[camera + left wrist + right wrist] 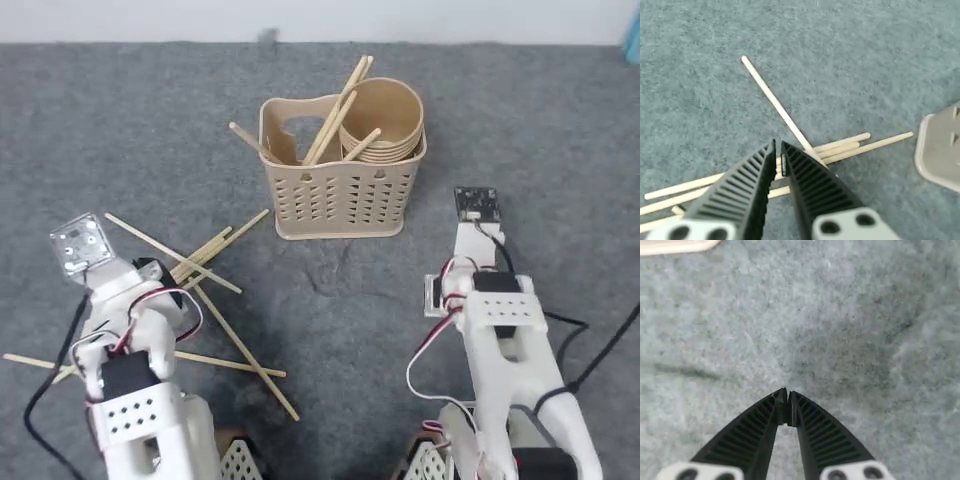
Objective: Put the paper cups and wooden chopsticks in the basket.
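Note:
A beige slotted basket stands at the back centre, holding stacked paper cups and several wooden chopsticks. More chopsticks lie scattered on the grey carpet by my left arm. My left gripper is shut and empty, its tips just above a bundle of chopsticks crossed by one long chopstick. My right arm is to the right of the basket. Its gripper is shut with nothing in it, over bare carpet.
A corner of the basket lies off to one side of the left gripper, and its edge lies beyond the right gripper. Loose chopsticks stretch across the carpet toward the front edge. Cables trail beside the right arm.

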